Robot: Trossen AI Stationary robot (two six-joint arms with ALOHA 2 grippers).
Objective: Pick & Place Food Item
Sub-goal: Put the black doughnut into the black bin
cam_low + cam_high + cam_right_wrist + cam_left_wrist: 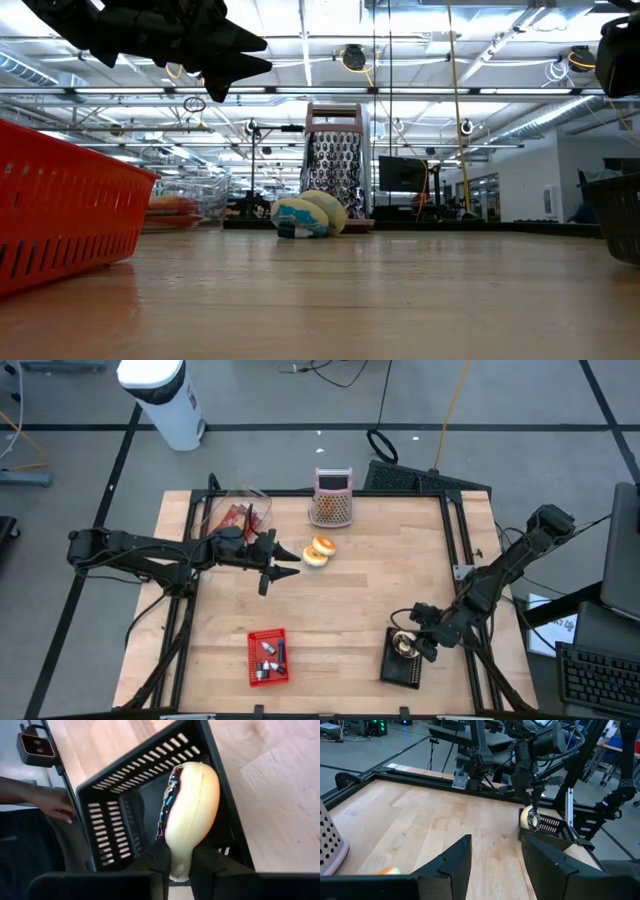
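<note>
Sandwich bun (192, 815), pale and rounded with a dark filling along its seam, is pinched at one end by the right gripper (181, 857), whose fingers are clamped on it directly over the black slotted basket (120, 815) at the near right of the tabletop (340, 610). It looks like a light toy piece, probably smooth and somewhat yielding, so I judge a grip across the two halves, as here, keeps the filling from sliding out; a hold on the curved crown would likely slip. Release into the basket seems the step in hand. Two more buns (319, 550) lie together at the far middle of the tabletop, just in front of a metal grater (332, 497). The left gripper (285, 563) hovers near them with its fingers apart and nothing between them. A red basket (267, 658) sits at the near left. A person's hand (50, 805) shows beyond the table edge.
</note>
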